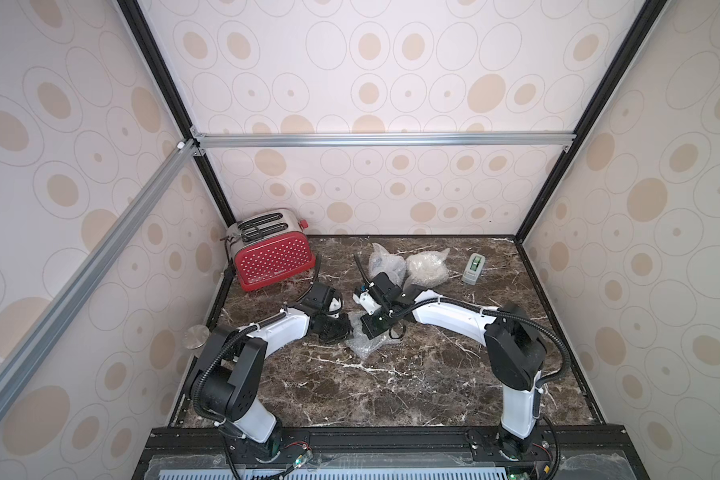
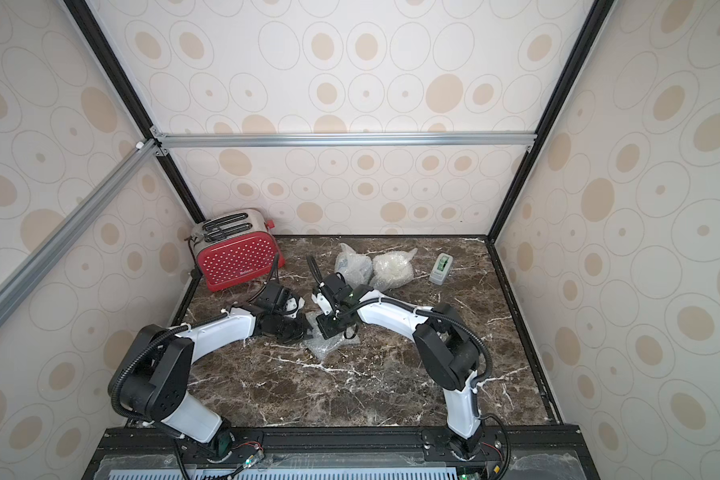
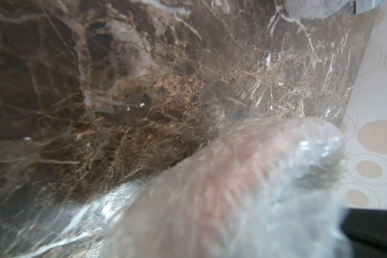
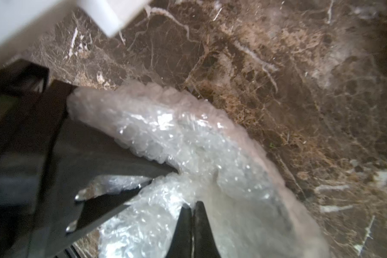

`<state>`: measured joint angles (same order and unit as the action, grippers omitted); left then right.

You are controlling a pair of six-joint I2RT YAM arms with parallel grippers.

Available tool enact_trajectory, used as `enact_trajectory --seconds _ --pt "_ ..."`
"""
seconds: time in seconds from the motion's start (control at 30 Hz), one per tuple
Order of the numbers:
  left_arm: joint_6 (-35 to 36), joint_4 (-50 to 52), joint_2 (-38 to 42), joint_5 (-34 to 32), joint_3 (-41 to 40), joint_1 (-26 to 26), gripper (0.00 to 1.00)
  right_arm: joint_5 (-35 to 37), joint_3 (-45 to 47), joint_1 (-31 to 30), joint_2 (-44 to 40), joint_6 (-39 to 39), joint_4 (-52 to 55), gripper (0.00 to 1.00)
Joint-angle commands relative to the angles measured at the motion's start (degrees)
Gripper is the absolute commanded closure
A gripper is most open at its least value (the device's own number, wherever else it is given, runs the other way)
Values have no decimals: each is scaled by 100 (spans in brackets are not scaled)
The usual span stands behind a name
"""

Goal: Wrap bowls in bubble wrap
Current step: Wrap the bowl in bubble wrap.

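Right gripper (image 4: 190, 207) jaws, lower middle of its wrist frame, are pressed shut amid bubble wrap (image 4: 188, 143); whether film is pinched I cannot tell. Left gripper (image 4: 163, 176), at the frame's left, clamps a fold. Wrap's ridge runs diagonally between both, equally near each

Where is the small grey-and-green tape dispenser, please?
In both top views, the tape dispenser stands far back on the right, beside the white bubble-wrapped bundle.

bowls (image 1: 427, 268) inside crumpled bubble wrap (image 1: 364, 347)
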<state>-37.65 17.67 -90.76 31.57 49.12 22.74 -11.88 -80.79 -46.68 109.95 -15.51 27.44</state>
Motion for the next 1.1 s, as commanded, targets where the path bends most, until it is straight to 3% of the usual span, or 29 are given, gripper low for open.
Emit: enact_trajectory --seconds 0.0,0.37,0.6,0.8,0.93,1.07 --pt "144 -13 102 224 49 0 77 825 573 108 -450 -664 -451 100" --pt "115 -75 73 218 10 -5 77 1445 1397 319 -771 -1816 -824 100" --pt "98 -98 68 187 -8 -7 77 1582 1331 350 -610 -1973 -624 100" --pt "98 -96 15 179 18 -7 77 1048 1629 455 -1290 -1664 -995 82" --pt "99 -106 -51 163 69 -4 78 548 1474 530 -1735 -1250 -692 68" --pt "100 -75 -39 122 74 -7 78 273 1416 529 -2083 -873 -465 68"
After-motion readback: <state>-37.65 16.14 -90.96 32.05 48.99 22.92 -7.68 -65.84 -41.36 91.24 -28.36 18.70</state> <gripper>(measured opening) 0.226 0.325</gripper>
